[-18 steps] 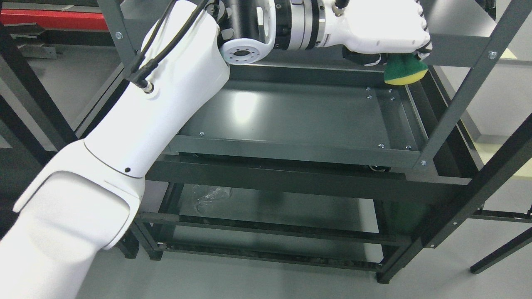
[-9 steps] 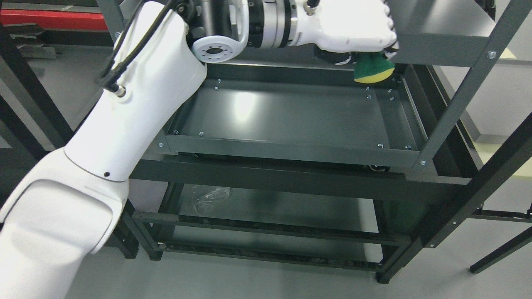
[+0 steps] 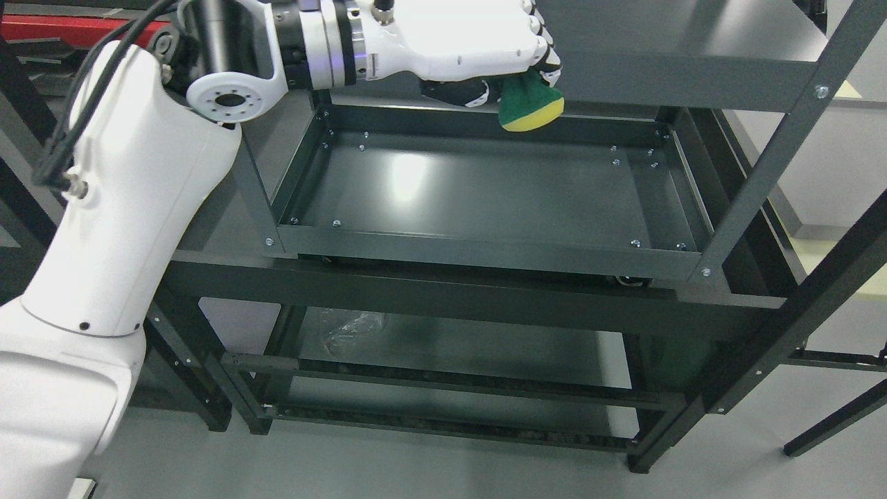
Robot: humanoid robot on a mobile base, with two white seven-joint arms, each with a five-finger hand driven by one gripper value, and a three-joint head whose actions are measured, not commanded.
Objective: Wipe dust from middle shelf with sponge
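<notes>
Dark grey metal rack, matte painted steel, angle-iron posts with small silver bolts at the joints. Middle shelf [image 3: 478, 197] is a shallow rectangular tray with raised lips all round; smooth flat bottom, a soft bright glare patch on its left-centre. Upper shelf [image 3: 679, 48] is a flat grey sheet at far right, thick front edge. Lower shelf [image 3: 450, 346] sits below, dim, with a crumpled clear plastic film [image 3: 350, 326] on its left part. Floor is pale grey, smooth.

My left hand [image 3: 478, 48] is glossy white plastic with dark finger joints, on a silver-and-black banded wrist, arm coming in from the near left. Fingers are curled down and clamped around the sponge [image 3: 530, 107]; grip is closed on its top. Sponge is rounded, dark green scouring layer on top, yellow foam underneath, soft-looking, squeezed at the top by my fingers. It hangs in front of the rack, near the upper shelf's front edge, about mid-width.
</notes>
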